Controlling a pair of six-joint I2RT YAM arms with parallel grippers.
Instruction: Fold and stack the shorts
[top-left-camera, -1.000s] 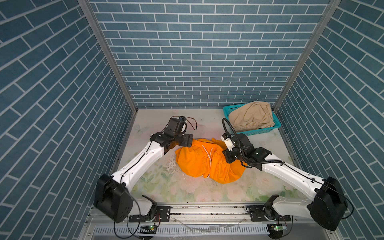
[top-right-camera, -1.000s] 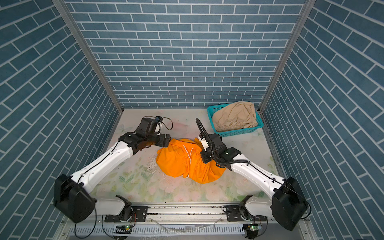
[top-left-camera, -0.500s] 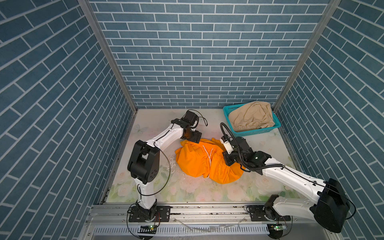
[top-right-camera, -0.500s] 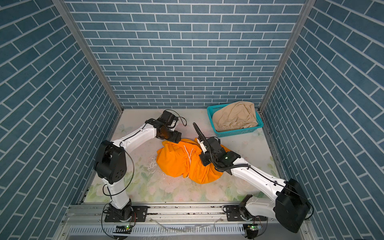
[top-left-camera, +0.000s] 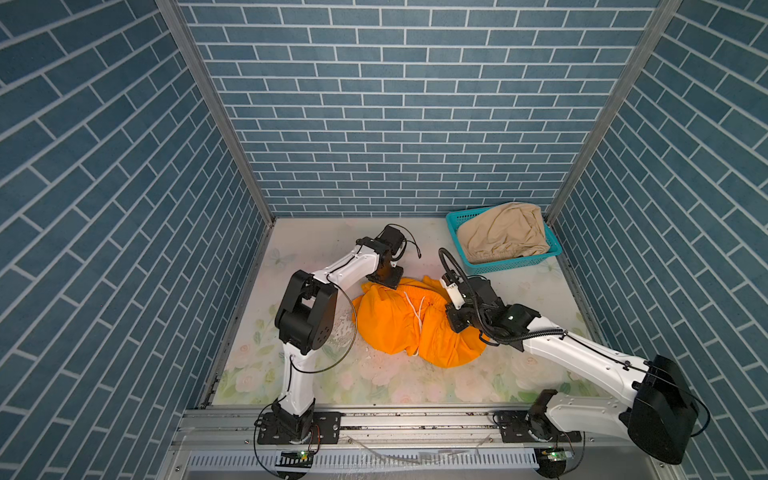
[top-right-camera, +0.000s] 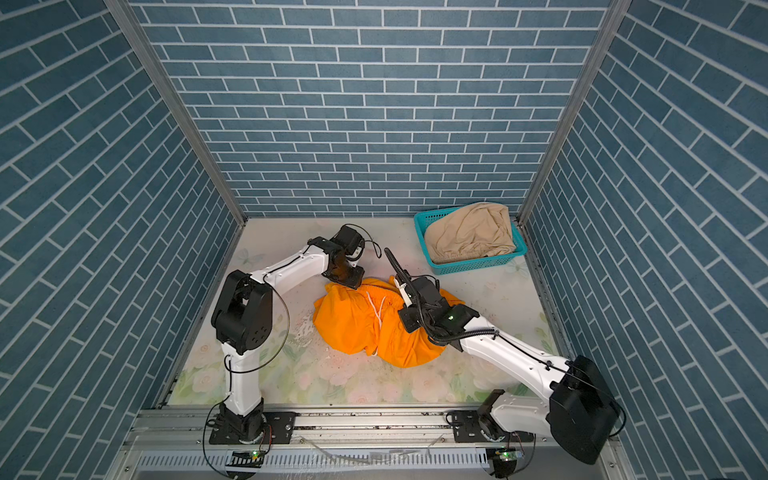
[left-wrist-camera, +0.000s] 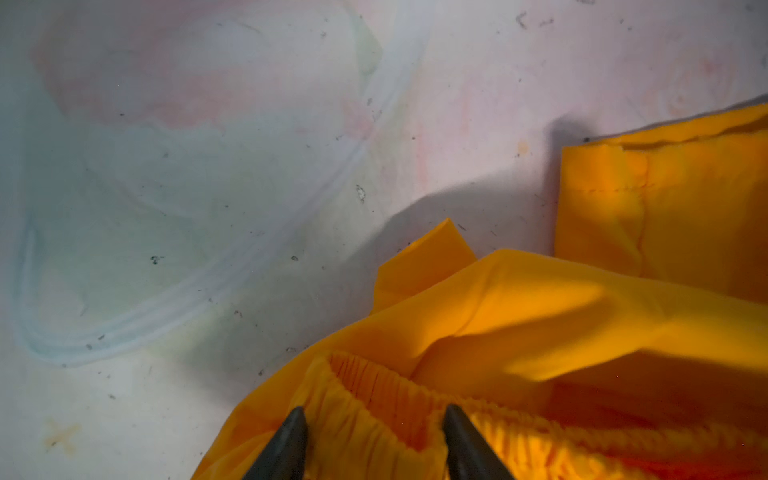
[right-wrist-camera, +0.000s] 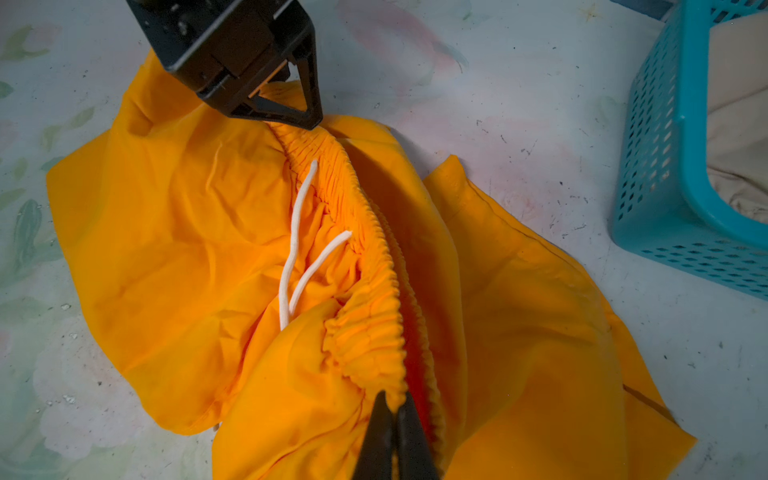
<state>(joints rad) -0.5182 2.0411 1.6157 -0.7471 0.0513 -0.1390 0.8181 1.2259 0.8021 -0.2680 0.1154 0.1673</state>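
The bright orange cloth shorts (top-left-camera: 395, 328) lie crumpled in a loose heap at the middle of the pale floral-printed counter (top-left-camera: 307, 241). Their gathered elastic waistband (right-wrist-camera: 374, 266) runs as a ridge across the top of the heap, and two ends of a white drawstring (right-wrist-camera: 293, 232) lie on the cloth just beside it.

The right jaws are closed tight on one end of that waistband, with the dark fingertips (right-wrist-camera: 380, 419) pressed together over the gathered edge. The left jaws sit at the opposite end, toward the counter's back edge. Their two fingertips (left-wrist-camera: 291, 432) stand a little apart, one on each side of the waistband. They do not pinch it yet.

The beige cloth shorts (top-left-camera: 503, 232) lie bunched inside a teal perforated plastic basket (top-left-camera: 515, 259) in the back right corner of the counter, well apart from the orange pair.
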